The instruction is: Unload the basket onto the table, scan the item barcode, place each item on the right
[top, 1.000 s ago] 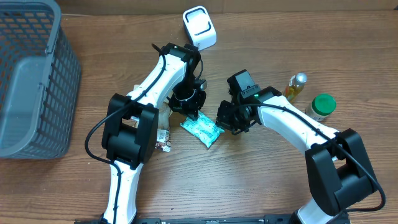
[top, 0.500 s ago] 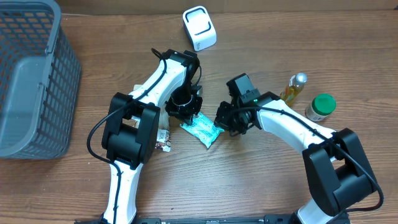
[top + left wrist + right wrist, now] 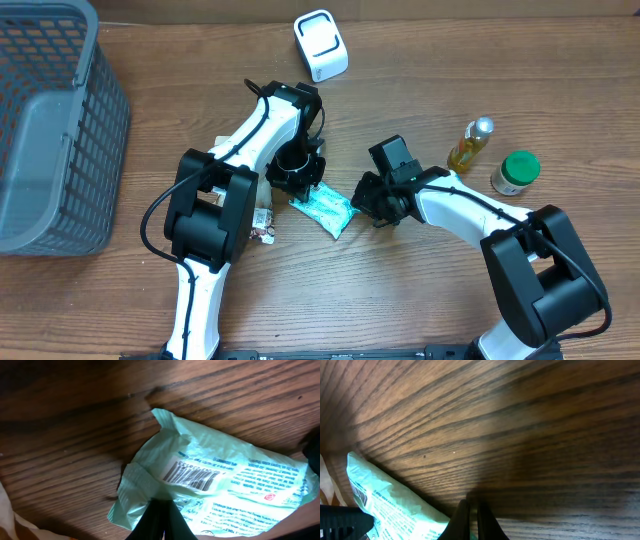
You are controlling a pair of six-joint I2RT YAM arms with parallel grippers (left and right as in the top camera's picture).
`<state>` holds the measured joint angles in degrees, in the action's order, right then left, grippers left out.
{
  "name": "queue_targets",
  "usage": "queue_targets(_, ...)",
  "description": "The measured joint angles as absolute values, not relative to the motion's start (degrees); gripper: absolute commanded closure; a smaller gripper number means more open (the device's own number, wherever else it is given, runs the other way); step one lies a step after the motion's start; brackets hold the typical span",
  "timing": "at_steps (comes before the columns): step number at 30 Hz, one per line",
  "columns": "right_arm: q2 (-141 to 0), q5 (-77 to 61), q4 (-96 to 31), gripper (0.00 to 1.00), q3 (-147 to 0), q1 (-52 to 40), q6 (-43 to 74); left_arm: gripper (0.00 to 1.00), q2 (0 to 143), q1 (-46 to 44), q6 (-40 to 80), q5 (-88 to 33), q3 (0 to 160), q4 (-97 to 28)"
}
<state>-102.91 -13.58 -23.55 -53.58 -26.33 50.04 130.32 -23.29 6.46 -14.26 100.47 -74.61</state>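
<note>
Your packet (image 3: 225, 475) lies flat on the desk (image 3: 420, 290) between the two arms, with its barcode (image 3: 192, 476) face up. It is well apart from the scanner (image 3: 320, 45) at the far edge. It is a mint-green pillow pouch of thin, glossy printed film with crimped end seams and soft wrinkles. Expect it to be light, floppy and slick: it should sag from wherever you lift it and slide on the wood if pushed. It doesn't look fragile, but the film creases, and a fold across the stripes could spoil the read.

Your left pincer (image 3: 160, 517) is closed tight, tips down on the crumpled end of the pouch just below the code. I can't tell whether any film is caught between them. Your right pincer (image 3: 470, 520) is also closed and empty, its tips over bare wood just beside the packet's other edge.

Take hold at an end seam or corner, where the film is doubled and stiffer, clear of the barcode. Given how limp it looks, a second grip on the far end would probably hold the panel taut. The scanner is a white, rounded, hard-shelled block, and the desk is brown grained wood.
</note>
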Motion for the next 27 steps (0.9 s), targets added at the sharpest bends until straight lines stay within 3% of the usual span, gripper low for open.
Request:
queue_targets(6,-102.94,-23.55,-34.57,0.96,-62.13,-24.1,44.16,0.96,130.32,-23.29,7.4,-13.8,101.1,-75.02)
queue_targets(14,-102.61,-32.21,-36.75,0.96,-67.09,-26.41,41.56,0.96,130.32,-23.29,7.77,-12.8,104.73,-75.64)
queue_targets(27,-102.61,-26.98,-30.96,0.96,-58.81,-34.3,47.57,0.96,130.32,-23.31,8.86,-13.87,104.71,-70.54)
